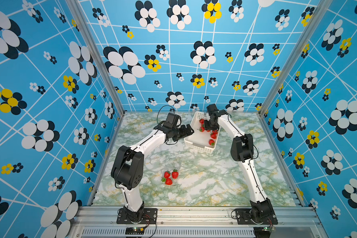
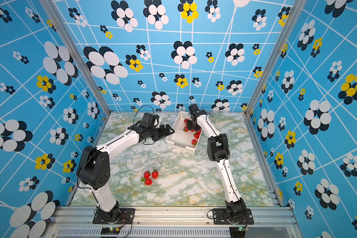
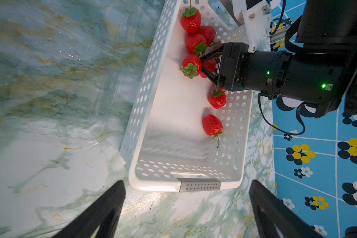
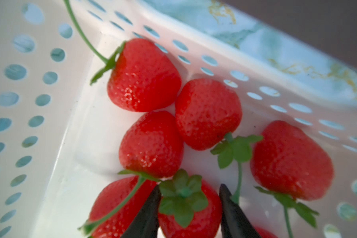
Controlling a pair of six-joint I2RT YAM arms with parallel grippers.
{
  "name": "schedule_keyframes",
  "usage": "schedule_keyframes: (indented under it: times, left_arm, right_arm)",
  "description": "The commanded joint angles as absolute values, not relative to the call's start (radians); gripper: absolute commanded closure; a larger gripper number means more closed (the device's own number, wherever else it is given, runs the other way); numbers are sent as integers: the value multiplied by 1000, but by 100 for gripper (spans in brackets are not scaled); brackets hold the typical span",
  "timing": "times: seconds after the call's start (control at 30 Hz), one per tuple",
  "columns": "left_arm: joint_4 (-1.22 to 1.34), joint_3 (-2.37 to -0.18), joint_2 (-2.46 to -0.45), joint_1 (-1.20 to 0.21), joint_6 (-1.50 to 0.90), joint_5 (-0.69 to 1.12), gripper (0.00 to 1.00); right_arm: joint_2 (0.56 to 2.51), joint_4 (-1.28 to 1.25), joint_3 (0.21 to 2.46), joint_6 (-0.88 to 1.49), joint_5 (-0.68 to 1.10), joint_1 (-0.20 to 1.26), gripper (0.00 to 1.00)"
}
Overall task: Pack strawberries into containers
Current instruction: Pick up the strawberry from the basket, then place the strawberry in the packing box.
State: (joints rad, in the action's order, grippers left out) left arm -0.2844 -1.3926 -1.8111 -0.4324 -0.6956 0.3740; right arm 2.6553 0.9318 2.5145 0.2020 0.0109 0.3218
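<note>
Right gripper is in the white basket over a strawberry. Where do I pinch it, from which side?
Pinch the strawberry across its red shoulders under the cap, coming from the cap end: the cap faces the right gripper, which straddles it.

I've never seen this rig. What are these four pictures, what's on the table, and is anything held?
Two white-and-black robot arms, left and right, stand at a green marbled table. Two pictures look down from overhead, nearly alike; two come from cameras on the wrists. A white perforated plastic basket holds loose red strawberries. Three more strawberries lie nearer the arms' bases. A clear plastic box, hard to see, lies beside the basket. The left gripper is open and empty, close to the basket. The right gripper reaches into it, jaws either side of one strawberry; whether they pinch it is unclear.
</note>
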Motion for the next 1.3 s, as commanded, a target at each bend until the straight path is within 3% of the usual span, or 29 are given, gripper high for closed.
schedule_keyframes:
  times: [0.0,0.67,1.03,1.27]
  left_arm:
    - [-291,-1393,-1793,-430,-687,370,4]
    - [-286,-1209,-1586,-342,-680,341,5]
    - [-357,-954,-1291,-204,-671,321,4]
    - [-386,-831,-1183,-140,-664,341,3]
  right_arm:
    - [2650,946,2531,218,37,317,73]
    - [2259,881,2158,249,84,364,76]
    - [1939,763,1761,360,121,632,76]
    - [1909,696,1622,446,101,843,76]
